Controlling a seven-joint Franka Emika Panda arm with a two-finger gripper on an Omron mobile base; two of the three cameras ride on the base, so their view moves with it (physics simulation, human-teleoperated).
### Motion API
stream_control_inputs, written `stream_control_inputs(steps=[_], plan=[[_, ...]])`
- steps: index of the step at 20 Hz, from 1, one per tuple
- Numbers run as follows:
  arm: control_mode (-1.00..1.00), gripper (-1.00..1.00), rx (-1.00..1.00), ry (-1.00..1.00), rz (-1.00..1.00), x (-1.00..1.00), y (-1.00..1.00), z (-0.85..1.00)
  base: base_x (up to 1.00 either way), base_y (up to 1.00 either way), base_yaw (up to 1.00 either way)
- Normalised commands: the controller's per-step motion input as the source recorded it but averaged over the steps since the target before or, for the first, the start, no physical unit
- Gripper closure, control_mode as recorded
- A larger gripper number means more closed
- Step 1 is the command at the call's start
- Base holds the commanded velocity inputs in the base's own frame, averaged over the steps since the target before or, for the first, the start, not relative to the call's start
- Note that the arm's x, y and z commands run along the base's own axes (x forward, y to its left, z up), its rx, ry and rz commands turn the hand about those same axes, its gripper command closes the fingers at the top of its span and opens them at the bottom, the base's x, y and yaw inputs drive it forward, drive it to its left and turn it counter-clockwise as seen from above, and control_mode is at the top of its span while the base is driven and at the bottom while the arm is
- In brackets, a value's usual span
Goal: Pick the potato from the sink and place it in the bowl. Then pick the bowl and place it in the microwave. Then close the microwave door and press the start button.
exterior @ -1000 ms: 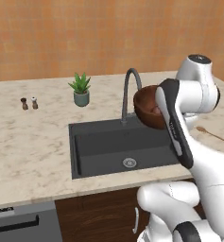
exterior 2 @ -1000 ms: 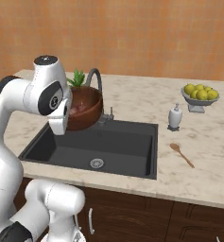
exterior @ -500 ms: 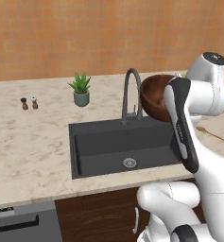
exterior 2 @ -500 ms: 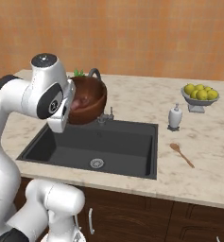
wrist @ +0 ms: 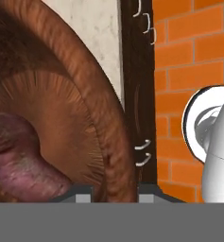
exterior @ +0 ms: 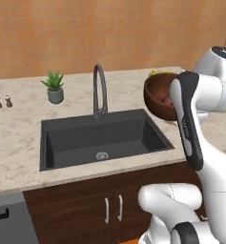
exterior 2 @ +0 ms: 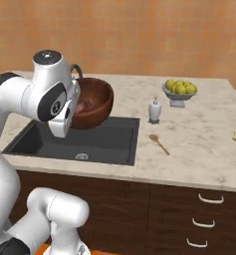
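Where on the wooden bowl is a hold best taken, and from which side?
On the rim of the bowl, one finger inside the wall and one outside, as the end effector grips it now: the wall is thin, the body too wide. The potato sits inside.

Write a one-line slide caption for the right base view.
Robot arm carries the wooden bowl, potato inside, tilted above the sink, gripper clamped on its rim.

We see the white arm bent at its elbow, forearm raised above counter height. Our gripper point(wrist: 115, 191) clamps the bowl point(exterior 2: 92, 102) by its rim, one finger tip point(wrist: 82, 193) inside the wall, the other outside, holding it aloft, tilted.
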Motion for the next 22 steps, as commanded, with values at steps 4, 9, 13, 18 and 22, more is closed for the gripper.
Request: stream_control_inputs(steps=[4, 9, 13, 18, 22], plan=[[1.00, 1.00, 0.00, 0.00, 0.00, 0.00, 0.00, 0.00, -0.09, -0.47, -0.65], [1.00, 1.00, 0.00, 0.00, 0.00, 0.00, 0.00, 0.00, 0.00, -0.25, -0.82], [1.00, 1.00, 0.00, 0.00, 0.00, 0.00, 0.00, 0.00, 0.42, -0.94, -0.54], [1.00, 1.00, 0.00, 0.00, 0.00, 0.00, 0.00, 0.00, 0.16, -1.00, -0.47], [1.00, 1.00, 0.00, 0.00, 0.00, 0.00, 0.00, 0.00, 0.06, -1.00, -0.43]])
